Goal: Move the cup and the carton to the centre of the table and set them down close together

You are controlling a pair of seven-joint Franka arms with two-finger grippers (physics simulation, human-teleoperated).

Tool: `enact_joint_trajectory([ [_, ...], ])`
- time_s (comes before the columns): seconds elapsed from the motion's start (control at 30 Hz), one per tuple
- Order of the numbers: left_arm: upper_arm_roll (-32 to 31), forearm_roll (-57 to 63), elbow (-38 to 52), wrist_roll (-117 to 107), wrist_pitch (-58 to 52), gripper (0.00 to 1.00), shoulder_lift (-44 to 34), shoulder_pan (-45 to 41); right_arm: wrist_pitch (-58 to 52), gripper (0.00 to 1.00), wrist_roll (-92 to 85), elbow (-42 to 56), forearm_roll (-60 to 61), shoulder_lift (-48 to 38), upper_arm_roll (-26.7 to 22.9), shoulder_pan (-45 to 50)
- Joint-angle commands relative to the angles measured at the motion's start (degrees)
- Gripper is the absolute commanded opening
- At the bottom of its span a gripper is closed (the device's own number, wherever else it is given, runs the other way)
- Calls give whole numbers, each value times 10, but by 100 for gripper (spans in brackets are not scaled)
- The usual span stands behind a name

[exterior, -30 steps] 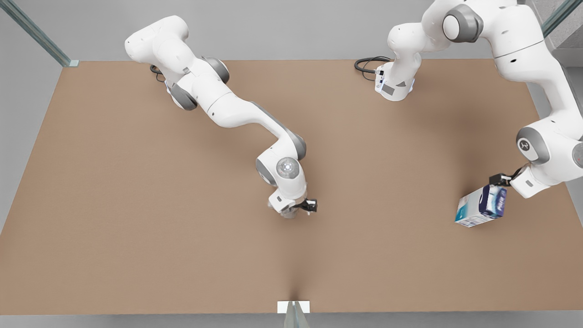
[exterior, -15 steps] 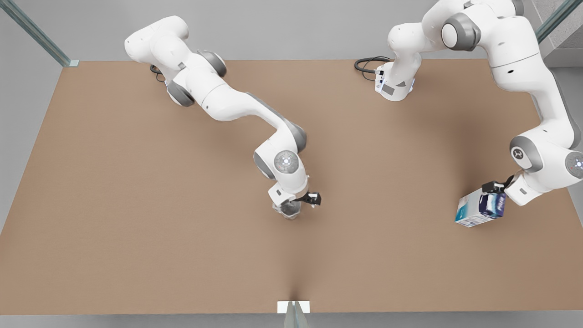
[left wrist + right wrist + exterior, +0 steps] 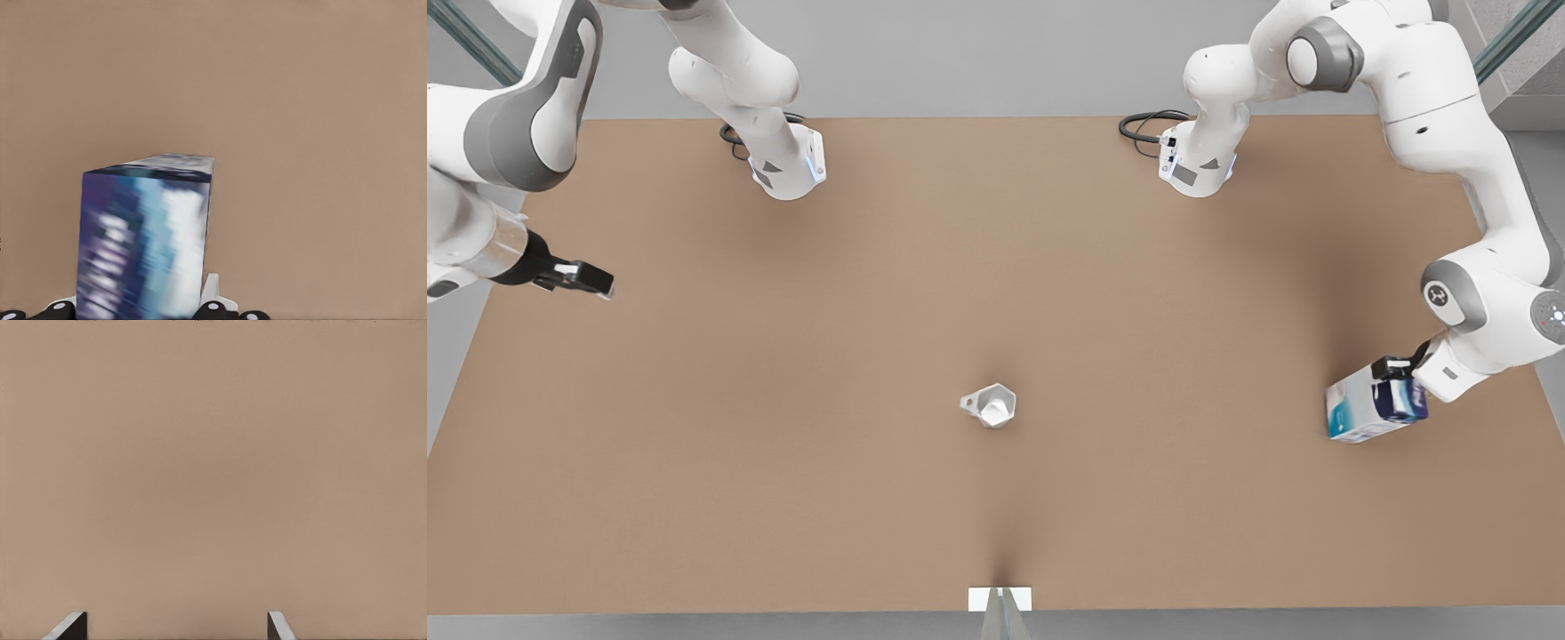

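The table (image 3: 800,480) is a plain brown top that reaches across the front view, and both arm bases stand along its far edge. The left arm comes down at the front view's right, and the left gripper (image 3: 1398,368) sits at the carton (image 3: 1374,411), near the table's edge on that side. The carton, printed white, teal and navy, is tipped rather than upright. In the left wrist view the carton (image 3: 143,240) rises between the gripper's parts, the brown top behind it, and the fingers are closed against its sides, so the left gripper has hold of it. The right arm reaches in from the front view's left, and the right gripper (image 3: 585,278) hangs over that side of the table, well apart from both objects. In the right wrist view its two fingertips (image 3: 72,627) stand wide apart over bare brown surface with nothing between them. The cup (image 3: 991,405), small, silvery and faceted, stands upright near the middle of the table, free of both grippers and well apart from the carton, its tiny handle pointing toward the front view's left.
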Motion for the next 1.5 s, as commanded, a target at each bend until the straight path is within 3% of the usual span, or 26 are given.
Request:
enact_joint_trajectory([
  [0.0, 0, -16, -1, -25, -14, 54, -8, -7, 5, 100, 0, -1, -1, 0, 0, 11],
  [0.07, -5, -18, -19, -201, -60, 54, -53, -62, 37, 100, 5, -4, -3, 6, 5, 19],
  [0.2, -11, -54, -65, -700, -69, 55, -112, -352, 41, 100, 13, -6, -2, 5, 6, 20],
  [0.27, -58, -93, -58, -821, -60, 55, -112, -425, 40, 100, 14, -6, -2, 3, 7, 21],
  [0.37, -70, -129, -48, -871, -57, 56, -106, -495, 34, 100, 15, -6, -1, 3, 11, 20],
  [0.43, -115, -129, -22, -916, -55, 57, -78, -499, 34, 100, 15, -6, -1, 4, 11, 20],
  [0.57, -115, -127, 17, -926, -51, 58, -15, -505, 33, 100, 13, -5, -1, 4, 10, 19],
  [0.7, -114, -124, 8, -1030, 40, 58, 2, -502, 27, 100, 9, -7, 0, 6, 8, 13],
  [0.87, -114, -123, 3, -1028, 66, 60, 22, -502, 22, 100, 8, -8, 0, 9, 4, 11],
  [1.0, -114, -123, 3, -1025, 79, 69, 36, -504, 15, 100, 8, -7, 9, 7, 4, 10],
  [1.13, -114, -123, 3, -1024, 82, 90, 39, -504, 16, 100, 4, -7, 9, 7, 3, 4],
  [1.3, -114, -124, 4, -1025, 82, 99, 43, -504, 20, 100, 4, -7, 9, 7, 3, 4],
  [1.47, -114, -126, 8, -1030, 74, 100, 42, -504, 19, 100, 4, -7, 9, 8, 3, -3],
])
